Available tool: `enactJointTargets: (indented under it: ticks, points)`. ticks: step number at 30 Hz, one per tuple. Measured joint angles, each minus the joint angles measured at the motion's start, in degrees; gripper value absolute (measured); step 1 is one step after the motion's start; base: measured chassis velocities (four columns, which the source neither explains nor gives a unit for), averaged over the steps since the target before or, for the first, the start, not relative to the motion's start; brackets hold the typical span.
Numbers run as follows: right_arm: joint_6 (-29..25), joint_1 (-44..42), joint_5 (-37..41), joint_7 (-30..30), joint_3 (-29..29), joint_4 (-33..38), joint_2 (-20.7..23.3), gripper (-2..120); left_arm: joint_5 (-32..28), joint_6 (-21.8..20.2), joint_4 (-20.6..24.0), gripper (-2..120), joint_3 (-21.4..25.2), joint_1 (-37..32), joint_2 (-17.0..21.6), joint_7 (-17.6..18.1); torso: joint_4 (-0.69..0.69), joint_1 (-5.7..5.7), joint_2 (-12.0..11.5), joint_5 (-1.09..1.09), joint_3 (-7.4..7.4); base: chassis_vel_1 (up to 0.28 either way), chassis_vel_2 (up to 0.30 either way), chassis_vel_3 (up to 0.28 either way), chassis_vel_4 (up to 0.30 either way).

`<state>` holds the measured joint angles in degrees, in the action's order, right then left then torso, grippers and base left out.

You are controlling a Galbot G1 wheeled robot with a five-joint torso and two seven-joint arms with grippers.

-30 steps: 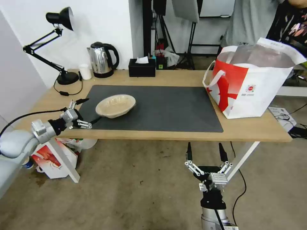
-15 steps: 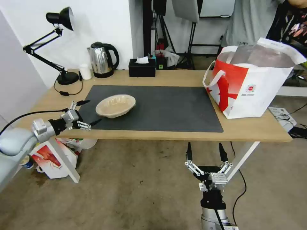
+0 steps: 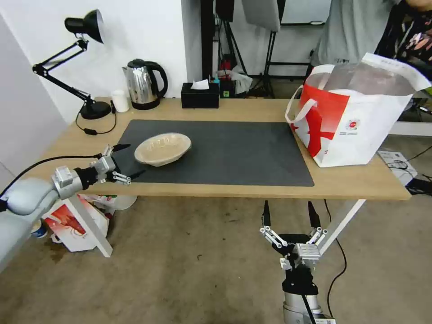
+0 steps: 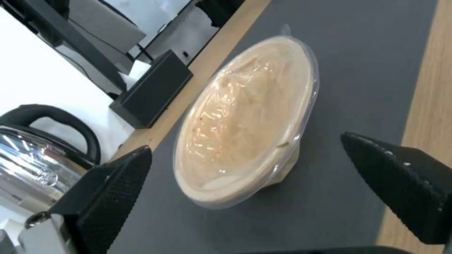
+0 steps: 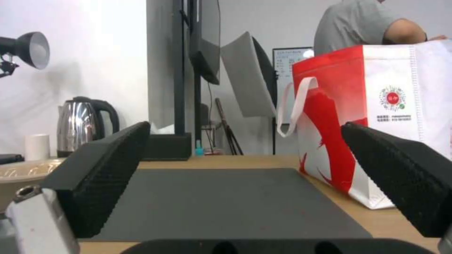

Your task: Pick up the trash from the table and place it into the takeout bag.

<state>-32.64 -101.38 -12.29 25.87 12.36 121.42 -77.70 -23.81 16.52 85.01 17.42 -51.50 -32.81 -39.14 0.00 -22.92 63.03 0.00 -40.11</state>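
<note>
Bowl (image 3: 162, 149), beige and oval under a clear film lid, sits on the mat (image 3: 234, 153) toward the worktop's (image 3: 351, 182) left end. Just beside it, the left claw (image 3: 124, 160) has its 2 fingers spread wide, not touching it. Bag (image 3: 355, 117) stands well apart at the right end. The right claw (image 3: 289, 213) hangs below the worktop's front edge, fingers apart. Risk: the shallow, slick rim could slip or tip if the fingers close off-centre, or push the bowl along the mat.
</note>
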Motion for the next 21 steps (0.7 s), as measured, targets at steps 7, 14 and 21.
enactJointTargets:
  ticks: [7, 14, 21]
  points:
    - [0.0, 0.0, 0.0, 0.0, 0.0, 0.0, 0.0, 100, 0.0, 0.1, -0.4, 100, 0.0, 0.6, 0.3, -0.7, 0.0, 0.0, 0.0, 0.0, 0.0, 0.0, 0.0, 0.0, 0.0]
    - [0.0, 0.0, 0.0, 0.0, 0.0, 0.0, 0.0, 100, 0.0, 0.1, -0.4, 100, 0.0, 0.8, 0.7, -1.1, 0.0, 0.0, 0.0, 0.0, 0.0, 0.0, 0.0, 0.0, 0.0]
    - [0.0, 0.0, 0.0, 0.0, 0.0, 0.0, 0.0, 100, 0.0, 0.0, -0.3, 100, -0.8, 1.9, 1.0, -1.2, 0.0, 0.0, 0.0, 0.01, 0.0, 0.0, 0.0, 0.0, 0.0]
